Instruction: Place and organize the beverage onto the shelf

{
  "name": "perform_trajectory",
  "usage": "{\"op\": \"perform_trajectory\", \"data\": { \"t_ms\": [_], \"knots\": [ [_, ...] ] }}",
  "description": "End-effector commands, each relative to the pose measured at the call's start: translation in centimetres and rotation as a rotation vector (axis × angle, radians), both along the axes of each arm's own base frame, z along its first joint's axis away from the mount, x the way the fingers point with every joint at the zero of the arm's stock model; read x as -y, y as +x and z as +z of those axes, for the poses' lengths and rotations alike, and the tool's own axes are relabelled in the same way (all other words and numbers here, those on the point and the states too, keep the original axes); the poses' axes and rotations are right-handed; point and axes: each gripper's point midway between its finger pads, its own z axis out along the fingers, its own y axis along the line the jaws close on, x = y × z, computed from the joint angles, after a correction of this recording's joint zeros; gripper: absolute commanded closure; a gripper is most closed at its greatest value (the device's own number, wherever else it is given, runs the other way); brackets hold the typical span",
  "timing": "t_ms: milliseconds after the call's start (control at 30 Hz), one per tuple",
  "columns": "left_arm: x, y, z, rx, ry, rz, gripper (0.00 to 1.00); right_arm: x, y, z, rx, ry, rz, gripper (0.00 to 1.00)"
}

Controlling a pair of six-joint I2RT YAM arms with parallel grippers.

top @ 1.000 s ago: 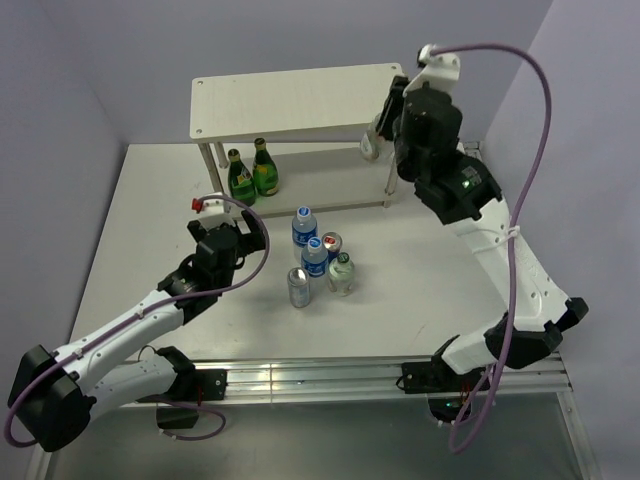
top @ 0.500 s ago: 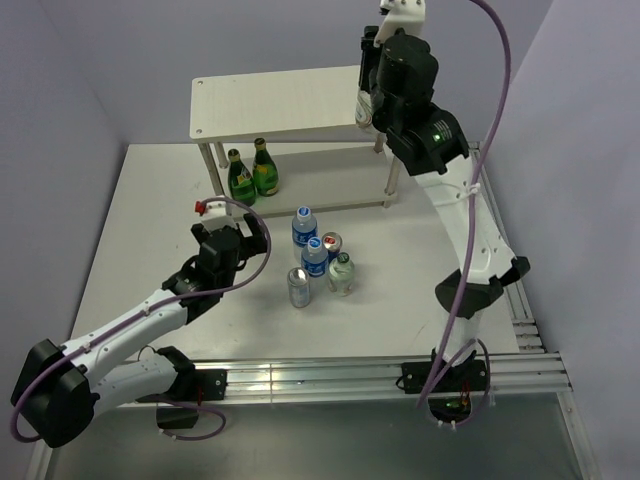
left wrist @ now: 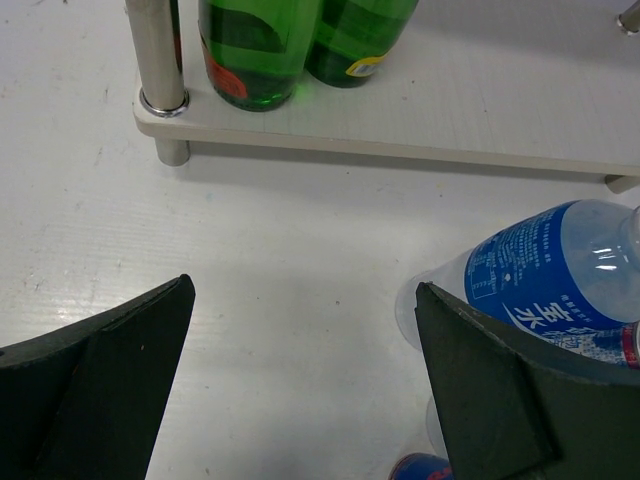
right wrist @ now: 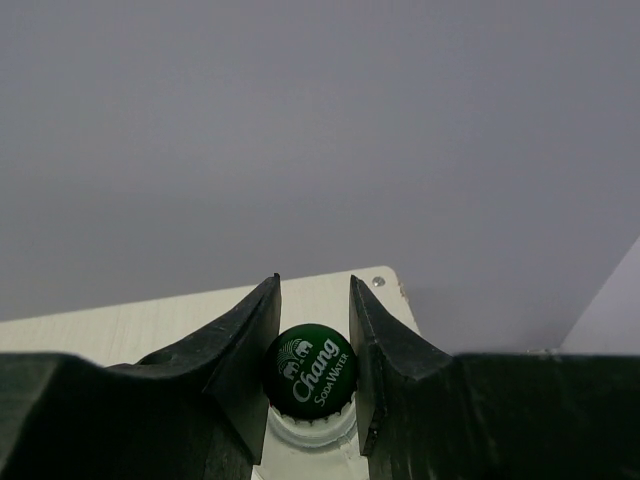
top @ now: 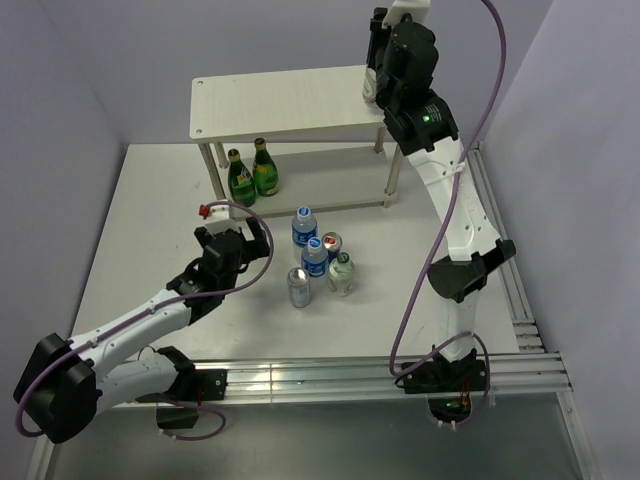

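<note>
White arms [top: 455, 205], black joints [top: 462, 278], purple cables [top: 499, 50], and seemingly matte black fingers [left wrist: 90, 390].

Right arm's stretched up high, right gripper [top: 373, 80] over the right end of the shelf's [top: 280, 105] top board, a bottle with a green Chang soda water cap held in the jaws. Two green bottles [top: 240, 180] stand together on the lower board, left end. Left gripper [top: 240, 238] hovers low over the surface [top: 150, 220], just left of a tight cluster: two water bottles [top: 303, 228], two cans [top: 298, 288], one clear bottle [top: 341, 274].
</note>
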Motion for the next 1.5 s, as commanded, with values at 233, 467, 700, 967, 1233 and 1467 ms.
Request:
{"op": "perform_trajectory", "data": {
  "t_ms": [233, 467, 700, 967, 1233, 1467],
  "knots": [
    [0.9, 0.9, 0.1, 0.006, -0.038, 0.003, 0.01, 4.0, 0.8, 6.0, 0.229, 0.159, -0.002, 1.0],
    [1.0, 1.0, -0.3, -0.007, -0.039, 0.005, 0.01, 3.7, 2.6, 3.5, 0.174, 0.14, -0.007, 1.0],
    [0.9, 1.0, -0.4, -0.008, -0.036, 0.009, 0.01, 3.7, 3.4, 2.3, 0.152, 0.139, -0.016, 0.62],
    [0.8, 1.0, -0.6, -0.009, -0.03, 0.014, 0.01, 3.0, 4.0, 1.0, 0.125, 0.131, -0.009, 0.28],
    [0.7, 1.0, -0.7, -0.007, -0.026, 0.02, 0.01, 3.9, 2.1, 0.5, 0.113, 0.133, -0.087, 0.18],
    [0.3, 1.0, -0.4, 0.005, -0.018, 0.029, 0.01, 5.6, -5.7, 1.3, 0.197, 0.176, -0.124, 0.17]
  ]
}}
